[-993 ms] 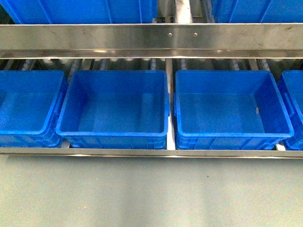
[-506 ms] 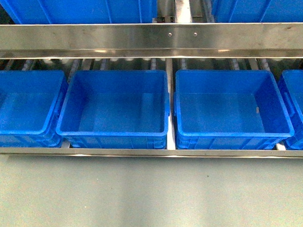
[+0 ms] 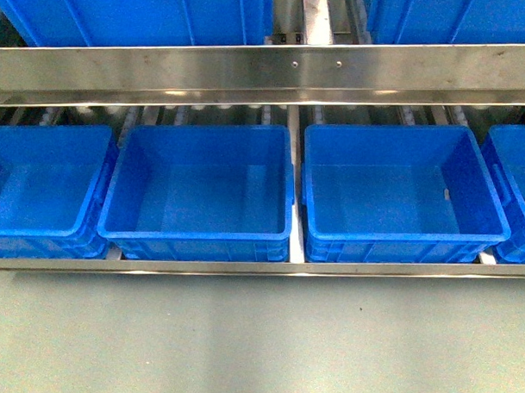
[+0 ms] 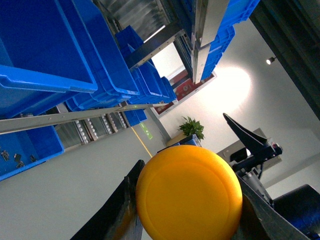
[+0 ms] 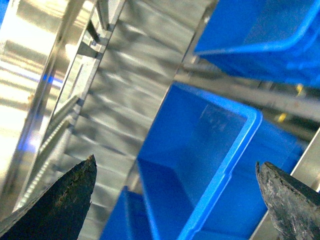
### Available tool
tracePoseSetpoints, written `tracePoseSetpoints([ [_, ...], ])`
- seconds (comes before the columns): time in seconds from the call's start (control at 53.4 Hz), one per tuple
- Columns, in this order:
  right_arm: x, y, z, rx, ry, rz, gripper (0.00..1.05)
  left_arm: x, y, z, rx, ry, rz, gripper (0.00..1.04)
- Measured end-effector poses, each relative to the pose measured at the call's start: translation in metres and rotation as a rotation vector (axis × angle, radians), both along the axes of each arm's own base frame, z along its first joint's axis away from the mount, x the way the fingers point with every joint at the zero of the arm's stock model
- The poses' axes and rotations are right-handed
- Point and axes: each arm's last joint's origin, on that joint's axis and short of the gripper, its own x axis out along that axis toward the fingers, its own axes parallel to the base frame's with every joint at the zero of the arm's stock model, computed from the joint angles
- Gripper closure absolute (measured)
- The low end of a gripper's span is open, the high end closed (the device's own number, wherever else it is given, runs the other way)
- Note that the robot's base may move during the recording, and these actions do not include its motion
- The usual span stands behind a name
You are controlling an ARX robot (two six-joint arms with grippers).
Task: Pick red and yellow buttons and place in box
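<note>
In the left wrist view my left gripper [image 4: 187,200] is shut on a round yellow button [image 4: 189,192], which fills the gap between the two dark fingers [image 4: 120,210]. In the right wrist view my right gripper [image 5: 175,185] is open and empty, its two dark fingertips [image 5: 75,187] far apart in front of a blue crate [image 5: 200,150]. Neither arm shows in the front view. There, several blue crates stand in a row on the lower shelf: a middle left one [image 3: 198,190] and a middle right one [image 3: 400,192]. No red button shows.
A steel rail [image 3: 258,72] crosses above the crates, with more blue crates on the shelf above. The far right crate [image 3: 521,196] holds small grey bits. A grey-green floor [image 3: 250,343] lies in front of the rack. The left wrist view shows stacked crates [image 4: 50,50] and a room beyond.
The front view has shifted slightly downward; the rail and the crates sit a little lower in the picture. Nothing else has moved.
</note>
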Motion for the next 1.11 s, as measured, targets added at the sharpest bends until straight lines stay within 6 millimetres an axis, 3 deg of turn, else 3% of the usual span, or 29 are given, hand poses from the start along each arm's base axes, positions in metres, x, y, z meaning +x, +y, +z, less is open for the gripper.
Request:
tracePoseSetpoints([
  [0.187,0.019,0.026,-0.026,0.261,-0.042,0.124,0.07,0.0,0.001,0.0,0.0,-0.009,0.005,0.72],
  [0.562,0.044,0.099,-0.034,0.349,-0.048,0.42,0.07,0.005,-0.007,-0.016,0.016,0.019,0.002,0.72],
  [0.731,0.053,0.11,-0.031,0.354,-0.068,0.468,0.07,0.005,-0.011,-0.018,0.012,0.016,-0.005,0.72],
  [1.105,0.063,0.112,-0.026,0.353,-0.075,0.479,0.07,0.01,-0.026,-0.012,0.002,0.003,-0.019,0.72],
])
